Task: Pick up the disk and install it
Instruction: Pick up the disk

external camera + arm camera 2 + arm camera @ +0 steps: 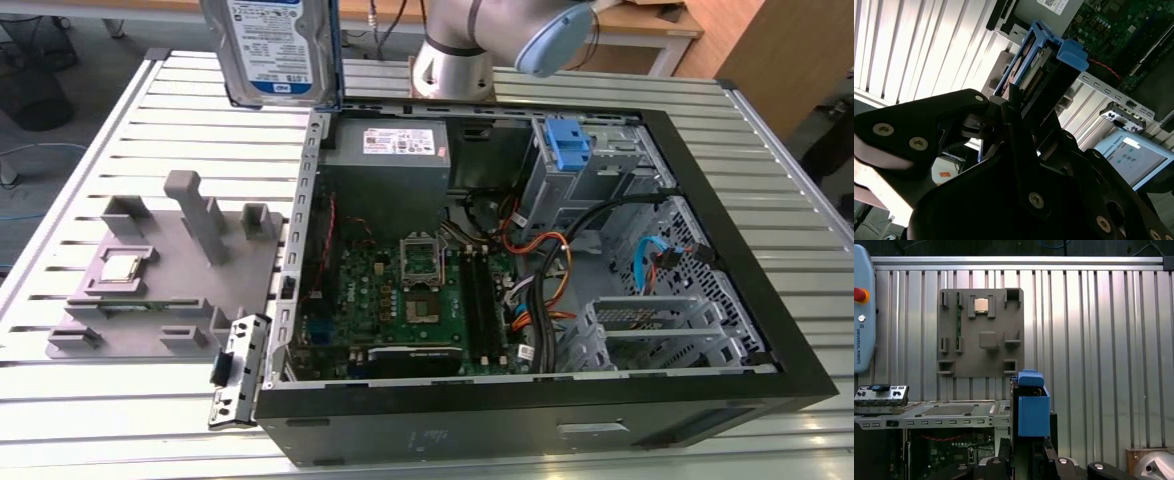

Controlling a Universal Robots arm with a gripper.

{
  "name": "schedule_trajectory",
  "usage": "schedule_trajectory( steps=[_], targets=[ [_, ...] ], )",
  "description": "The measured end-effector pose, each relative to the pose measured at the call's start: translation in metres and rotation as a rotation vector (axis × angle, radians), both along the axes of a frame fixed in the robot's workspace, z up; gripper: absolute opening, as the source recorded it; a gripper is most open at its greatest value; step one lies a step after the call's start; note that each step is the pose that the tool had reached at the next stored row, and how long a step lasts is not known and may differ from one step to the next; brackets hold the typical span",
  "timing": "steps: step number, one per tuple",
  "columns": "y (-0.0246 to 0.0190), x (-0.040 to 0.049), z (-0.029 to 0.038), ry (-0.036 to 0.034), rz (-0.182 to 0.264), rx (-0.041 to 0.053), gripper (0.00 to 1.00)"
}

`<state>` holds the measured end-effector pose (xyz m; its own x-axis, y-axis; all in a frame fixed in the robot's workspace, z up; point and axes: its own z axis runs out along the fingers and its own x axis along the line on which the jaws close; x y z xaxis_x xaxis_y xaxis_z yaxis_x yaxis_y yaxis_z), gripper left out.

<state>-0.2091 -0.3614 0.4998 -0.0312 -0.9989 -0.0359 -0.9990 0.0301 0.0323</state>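
- As I scan from the exterior view's left, the grey tray (134, 300) holds a chip (123, 266) in one pocket.
- My gripper (1019, 107) pinches the disk (280, 50), aloft above the table (80, 160).
- The open computer case (534, 410) contains a power supply (394, 150), motherboard (400, 290) and blue bracket (570, 145).
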Motion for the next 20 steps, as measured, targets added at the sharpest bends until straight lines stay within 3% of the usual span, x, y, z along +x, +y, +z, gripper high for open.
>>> schedule_trajectory(
  steps=[20],
  targets=[
    [0.0, 0.0878, -0.0001, -0.0001, 0.0, 0.0011, 0.35]
  ],
)
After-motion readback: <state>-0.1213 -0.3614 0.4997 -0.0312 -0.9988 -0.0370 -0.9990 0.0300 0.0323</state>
